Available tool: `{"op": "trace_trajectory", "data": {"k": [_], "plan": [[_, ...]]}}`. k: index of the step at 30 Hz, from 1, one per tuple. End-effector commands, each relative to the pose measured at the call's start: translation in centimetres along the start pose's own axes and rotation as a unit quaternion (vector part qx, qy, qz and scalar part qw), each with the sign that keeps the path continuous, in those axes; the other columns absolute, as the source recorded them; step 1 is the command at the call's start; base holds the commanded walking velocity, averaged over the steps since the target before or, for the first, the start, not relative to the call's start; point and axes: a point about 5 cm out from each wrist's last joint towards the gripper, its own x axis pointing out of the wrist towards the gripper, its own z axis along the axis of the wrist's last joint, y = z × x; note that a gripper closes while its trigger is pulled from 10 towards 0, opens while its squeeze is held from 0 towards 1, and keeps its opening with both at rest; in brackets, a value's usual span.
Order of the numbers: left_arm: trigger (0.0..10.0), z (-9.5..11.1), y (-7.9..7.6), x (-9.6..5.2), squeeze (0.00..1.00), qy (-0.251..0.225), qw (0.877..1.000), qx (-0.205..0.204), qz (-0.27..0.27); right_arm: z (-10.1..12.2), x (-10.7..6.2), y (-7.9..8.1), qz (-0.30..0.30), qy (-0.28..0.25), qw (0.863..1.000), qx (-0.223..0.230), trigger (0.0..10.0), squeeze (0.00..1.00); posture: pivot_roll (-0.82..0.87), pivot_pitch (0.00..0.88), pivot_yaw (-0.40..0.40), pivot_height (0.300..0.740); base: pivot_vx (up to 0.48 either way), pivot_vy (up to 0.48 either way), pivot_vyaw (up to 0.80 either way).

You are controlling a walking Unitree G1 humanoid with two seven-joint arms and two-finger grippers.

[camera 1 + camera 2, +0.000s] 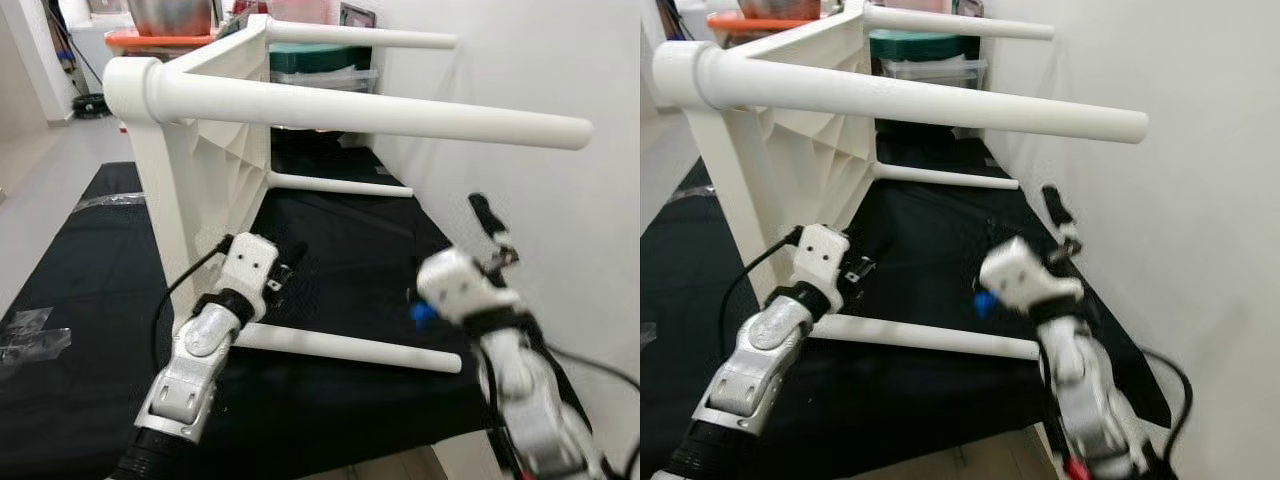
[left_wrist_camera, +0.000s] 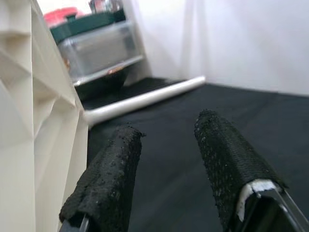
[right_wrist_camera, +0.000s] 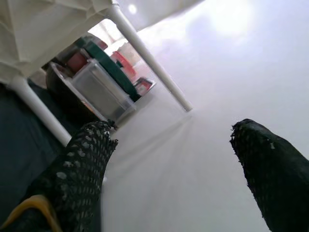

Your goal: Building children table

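A white plastic table (image 1: 205,150) lies on its side on a black mat (image 1: 90,300), its four round legs pointing toward the white wall (image 1: 540,80). The left gripper (image 1: 285,268) sits just beside the ribbed underside of the tabletop, right above the nearest lower leg (image 1: 350,347), which runs along the mat below it. The left wrist view shows what the head views do not: the two black fingers (image 2: 108,179) stand apart with nothing between them, the tabletop's ribbed underside (image 2: 34,121) is close at one side of them, and beyond the fingertips the far lower leg (image 2: 145,98) lies on the mat.

The right gripper (image 1: 490,228) is raised near the wall, past the free end of the nearest lower leg and below the long upper leg (image 1: 370,112). In the head views it is blurred. The right wrist view shows its fingers (image 3: 79,169) spread wide, holding nothing, aimed at the bare wall, with two table legs and the tabletop edge off to one side.

Beyond the table stand a clear storage box (image 3: 99,89) with a green lid (image 1: 320,55) and a dark round pot (image 3: 60,87) beneath it. An orange tray (image 1: 160,40) carrying a metal bowl (image 1: 170,14) shows behind the tabletop. A black cable (image 1: 175,290) loops from the left wrist, and clear tape (image 1: 30,335) lies on the mat to the left arm's outer side.
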Motion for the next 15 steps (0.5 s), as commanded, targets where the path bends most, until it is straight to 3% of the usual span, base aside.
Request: {"op": "trace_trajectory", "data": {"k": [1,8,9,12,15], "plan": [[10.0,-0.7,0.6,-0.2,0.00,0.016,1.000,0.010,0.009,1.4,-0.2,-1.3,-0.052,-0.045,0.996,-0.053,10.0,0.00,0.03,0.024,-0.020,0.740,0.000,0.000,0.00],[10.0,-1.5,1.3,-0.4,0.00,0.029,0.999,0.016,0.016,2.6,-0.4,-2.4,-0.127,-0.064,0.986,-0.088,10.0,0.00,0.02,0.023,-0.007,0.740,0.000,0.000,0.00],[10.0,-1.8,1.4,-0.5,0.00,0.036,0.999,0.018,0.018,3.2,0.1,-2.8,-0.165,-0.069,0.980,-0.089,10.0,0.00,0.02,0.022,-0.004,0.740,0.000,0.000,0.00],[10.0,-1.9,1.4,-0.5,0.00,0.037,0.999,0.019,0.019,3.4,0.3,-2.9,-0.175,-0.071,0.978,-0.091,10.0,0.00,0.02,0.022,-0.004,0.740,0.000,0.000,0.00],[10.0,-1.9,1.4,-0.6,0.00,0.038,0.999,0.020,0.022,3.6,1.5,-3.6,-0.204,-0.076,0.971,-0.101,10.0,0.00,0.03,0.021,-0.010,0.740,0.000,0.000,0.00]]}}
